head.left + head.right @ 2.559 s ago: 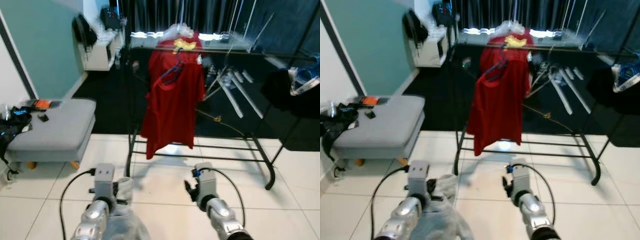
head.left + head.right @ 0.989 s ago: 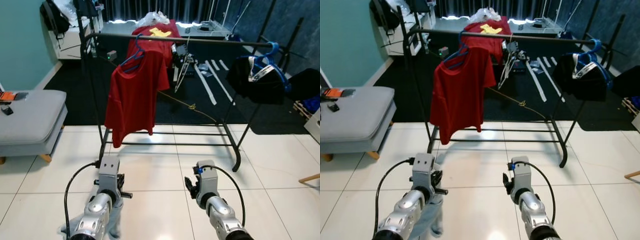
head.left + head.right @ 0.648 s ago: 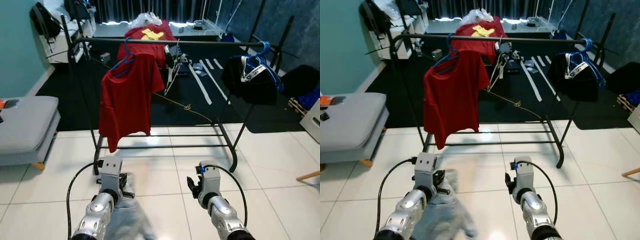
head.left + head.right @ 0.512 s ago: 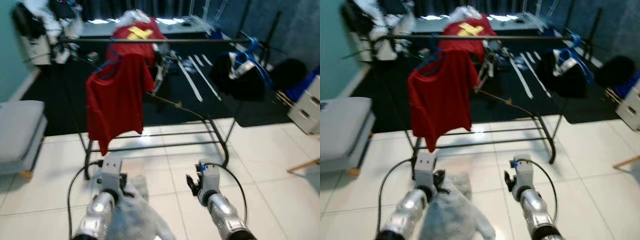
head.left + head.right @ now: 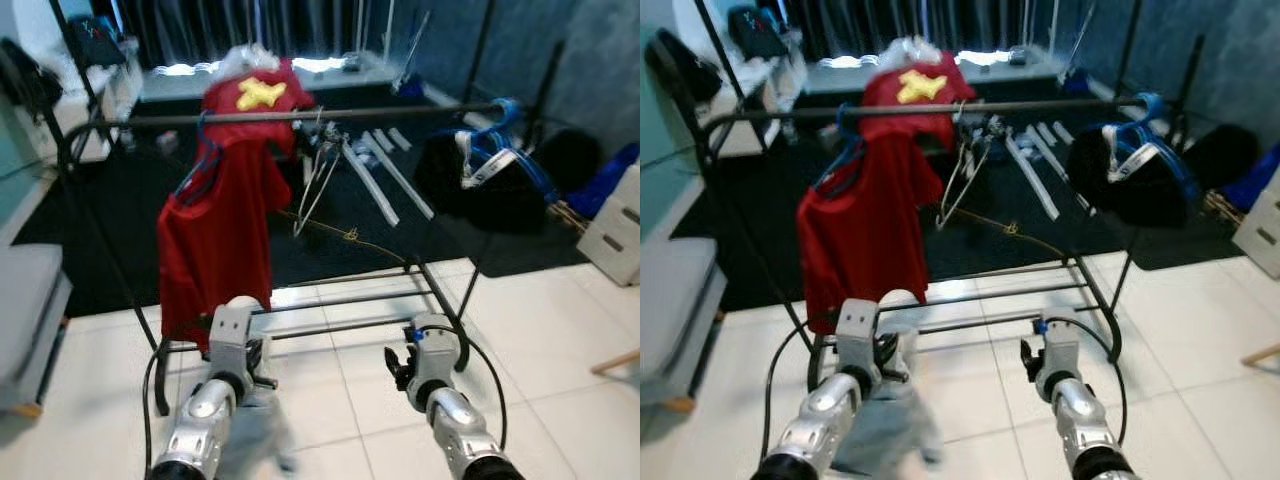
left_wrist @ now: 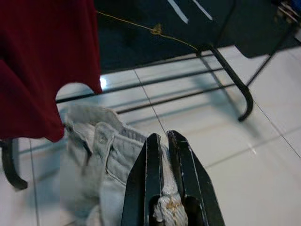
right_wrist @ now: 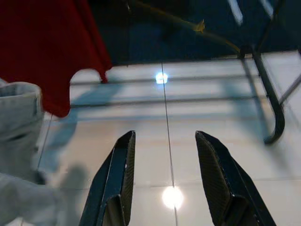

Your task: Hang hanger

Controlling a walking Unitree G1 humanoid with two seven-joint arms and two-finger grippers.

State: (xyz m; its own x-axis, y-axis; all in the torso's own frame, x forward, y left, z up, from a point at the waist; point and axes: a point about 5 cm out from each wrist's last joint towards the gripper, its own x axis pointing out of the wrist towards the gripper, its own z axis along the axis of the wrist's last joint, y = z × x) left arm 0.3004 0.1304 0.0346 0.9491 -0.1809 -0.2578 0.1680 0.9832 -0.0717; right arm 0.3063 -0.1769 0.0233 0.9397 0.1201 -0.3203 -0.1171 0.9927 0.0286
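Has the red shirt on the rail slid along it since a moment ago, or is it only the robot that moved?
Cannot tell for sure. The red shirt hangs near the rail's left end as before; the whole picture has shifted, so the camera moved.

A red shirt [image 5: 215,235] on a blue hanger [image 5: 200,150], a black rack [image 5: 300,115], pale grey-blue jeans [image 6: 101,155], white floor tiles [image 5: 540,340] and a black-and-white garment [image 5: 1130,175] are seen.

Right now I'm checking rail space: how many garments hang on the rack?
2 clearly: a red T-shirt toward the rail's left end, and a black garment on blue hangers at the right end. Another red item behind may not be on the rail.
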